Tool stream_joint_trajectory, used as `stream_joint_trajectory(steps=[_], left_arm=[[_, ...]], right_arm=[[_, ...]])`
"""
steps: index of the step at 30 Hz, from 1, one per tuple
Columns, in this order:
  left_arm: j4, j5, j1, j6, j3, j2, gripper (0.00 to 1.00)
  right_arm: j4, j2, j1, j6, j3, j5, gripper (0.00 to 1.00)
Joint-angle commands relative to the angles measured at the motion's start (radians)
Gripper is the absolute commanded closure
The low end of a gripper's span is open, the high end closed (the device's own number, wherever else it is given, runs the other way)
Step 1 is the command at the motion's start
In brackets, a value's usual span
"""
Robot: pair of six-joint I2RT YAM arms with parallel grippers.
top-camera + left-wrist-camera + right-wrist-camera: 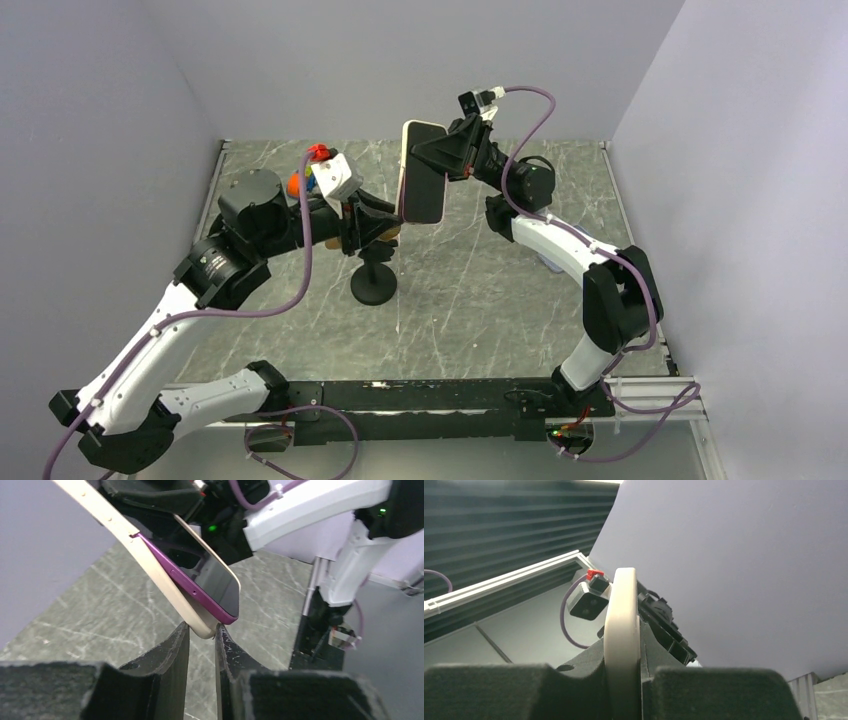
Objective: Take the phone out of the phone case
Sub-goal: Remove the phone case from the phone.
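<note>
**Phone** [215, 580]: purple body, dark screen. Held on end in the air above the grey marbled surface [480, 290], upper centre of the overhead view. Partly seated in its case.

**Case** [150, 565]: beige, looks flexible. In the left wrist view its near long wall bows away from the phone, leaving the purple side and its buttons bare. A thin beige lip lines the far edge of the screen.

**Left tool** [202, 631]: nearly closed, its tips pinching the case's bottom corner. The phone's own corner sits just up and right of the tips, outside them.

**Right tool** [622, 652]: clamped across the case's thickness, with the rounded beige edge filling the gap. Whether a finger also bears on the screen cannot be told.

**Stand** [373, 285]: black, round-footed, on the surface below the left tool in the overhead view and apart from the phone.

**Step in hand (judgement):** peeling the case off the lower corner.

**Handling notes:**
- Keep the pinch on beige only.
- Draw the corner toward lower left of the left wrist frame, rolling the lip off before working up the long edge.
- The right tool's clamp probably binds phone and case together, so hard pulling may only stretch the case.
- The phone could drop once the last lip lets go.
</note>
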Motion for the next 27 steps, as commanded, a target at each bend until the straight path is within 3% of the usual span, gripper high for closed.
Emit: stream_joint_trajectory(steps=[1,7,12,15,18,21,27], left_arm=[[0.093,-0.559,0.033,0.141,-0.029,0.035,1.00],[0.105,-0.628,0.012,0.103,-0.026,0.039,1.00],[0.078,-0.361,0.012,-0.068,0.035,0.096,1.00],[0.071,-0.300,0.012,-0.155,0.061,0.123,0.93],[0.067,-0.304,0.013,-0.216,0.075,0.146,0.77],[0.072,-0.297,0.022,-0.293,0.083,0.176,0.68],[0.139,-0.292,0.033,-0.401,0.060,0.213,0.62]], right_arm=[[0.164,-0.130,0.072,0.114,0.013,-0.062,1.00],[0.191,-0.133,0.059,0.138,0.035,-0.035,1.00],[0.122,-0.127,0.058,0.070,0.065,-0.056,1.00],[0.148,-0.105,0.059,0.083,0.071,-0.047,1.00],[0.166,-0.095,0.066,0.079,0.067,-0.039,1.00],[0.156,-0.102,0.081,0.039,0.065,-0.034,1.00],[0.099,-0.139,0.101,-0.073,0.051,-0.022,1.00]])
